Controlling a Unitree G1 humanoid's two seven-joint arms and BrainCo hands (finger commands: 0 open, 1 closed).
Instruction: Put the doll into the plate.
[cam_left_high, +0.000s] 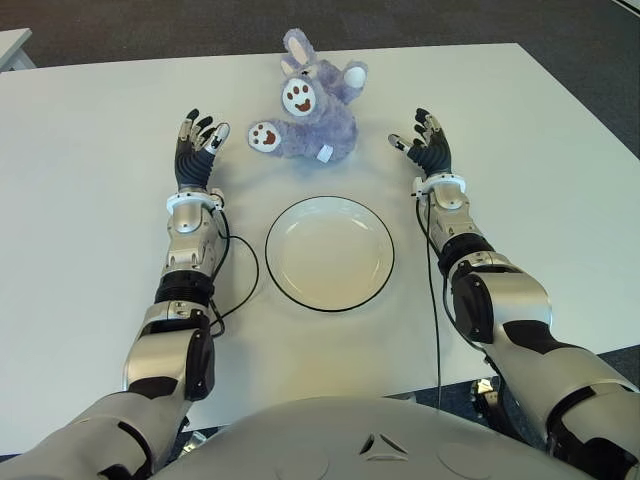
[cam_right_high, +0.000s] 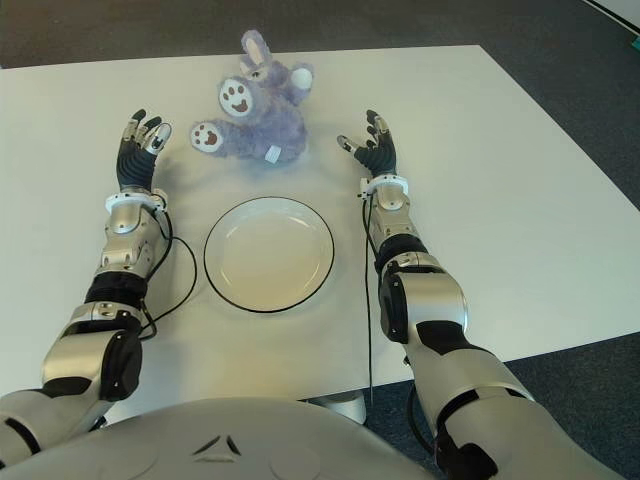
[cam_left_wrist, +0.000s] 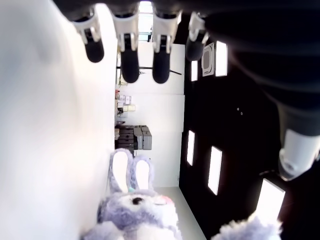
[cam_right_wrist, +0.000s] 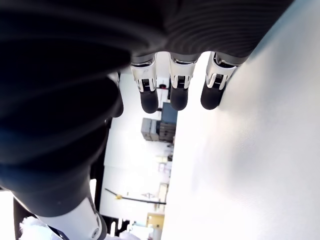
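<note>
The doll (cam_left_high: 312, 115), a purple plush rabbit, lies on its back on the white counter (cam_left_high: 90, 150), just beyond the plate (cam_left_high: 329, 252) and apart from it. Its long axis runs away from me and a little to my right: the two white-soled feet point toward me and my left, the ears toward the counter's far edge. Its face is turned away and hard to make out from my eye views; my left wrist view catches the ears and the face, cut off at the frame edge. My left hand (cam_left_high: 197, 143) shows just left of the doll, fingers loosely spread, holding nothing. My right hand (cam_left_high: 427, 146) shows on the doll's right, likewise relaxed and empty, not touching it.
</note>
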